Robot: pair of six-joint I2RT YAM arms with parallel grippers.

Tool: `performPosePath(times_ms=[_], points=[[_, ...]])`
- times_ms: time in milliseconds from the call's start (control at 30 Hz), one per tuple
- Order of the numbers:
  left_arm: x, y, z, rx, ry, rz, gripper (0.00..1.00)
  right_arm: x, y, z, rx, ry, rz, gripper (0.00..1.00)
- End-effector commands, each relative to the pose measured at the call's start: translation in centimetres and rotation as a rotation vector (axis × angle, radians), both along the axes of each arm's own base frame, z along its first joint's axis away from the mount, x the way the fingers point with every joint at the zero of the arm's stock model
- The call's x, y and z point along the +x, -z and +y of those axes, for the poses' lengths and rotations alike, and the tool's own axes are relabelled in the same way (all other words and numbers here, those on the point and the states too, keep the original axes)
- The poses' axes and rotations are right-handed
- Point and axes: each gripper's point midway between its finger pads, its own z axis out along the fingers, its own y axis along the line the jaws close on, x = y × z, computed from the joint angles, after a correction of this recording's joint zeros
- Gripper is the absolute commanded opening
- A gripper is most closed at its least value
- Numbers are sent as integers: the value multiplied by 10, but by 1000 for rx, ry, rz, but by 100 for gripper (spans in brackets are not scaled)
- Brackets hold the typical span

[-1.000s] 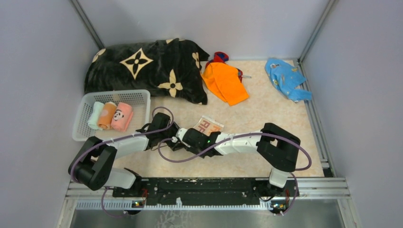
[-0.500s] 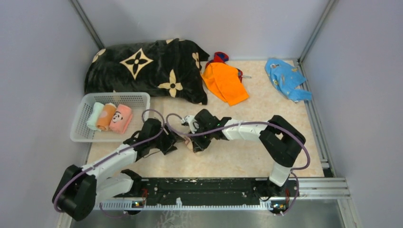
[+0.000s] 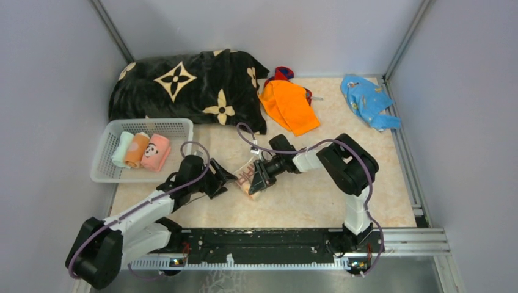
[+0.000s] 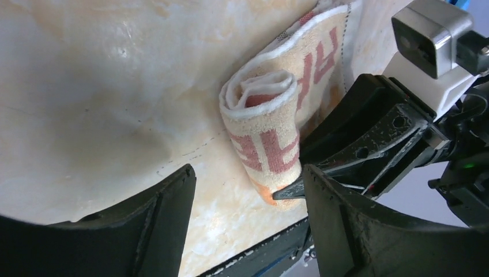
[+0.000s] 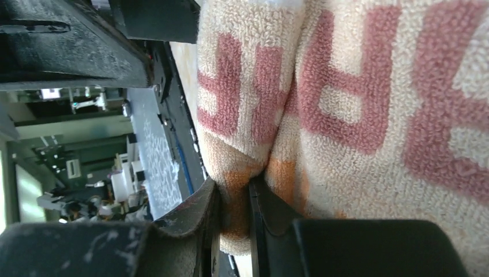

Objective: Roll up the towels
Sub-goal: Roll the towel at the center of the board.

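The beige towel (image 4: pixel 265 127), half rolled on the desk (image 3: pixel 317 195), bears red block lettering, not fully legible. The right jaws pinch its lower edge. The left jaws gape empty, the roll's end just ahead of them.

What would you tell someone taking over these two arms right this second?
Grippers: the left gripper is open beside the partly rolled beige towel with red lettering; the right gripper is shut on that towel's edge.
Done: pale green roll, orange roll and pink panda roll lie in the white basket.
Left: finish this roll. The orange towel, blue towel and red-and-blue cloth lie unrolled at the far side.
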Motion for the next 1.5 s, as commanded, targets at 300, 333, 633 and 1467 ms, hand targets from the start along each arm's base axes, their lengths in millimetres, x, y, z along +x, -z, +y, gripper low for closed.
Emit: performPosePath(times_ms=[300,333,633,1467], points=[[23,7,-29,-46,63,48,68,-5,11,-5,44,71,193,17],[22,10,-29,-43,62,61,66,-4,12,-5,37,79,185,17],[11,40,-21,33,38,182,52,10,6,-10,-31,117,56,35],[4,59,-7,122,-7,266,51,-12,-62,12,-368,-6,-1099,53]])
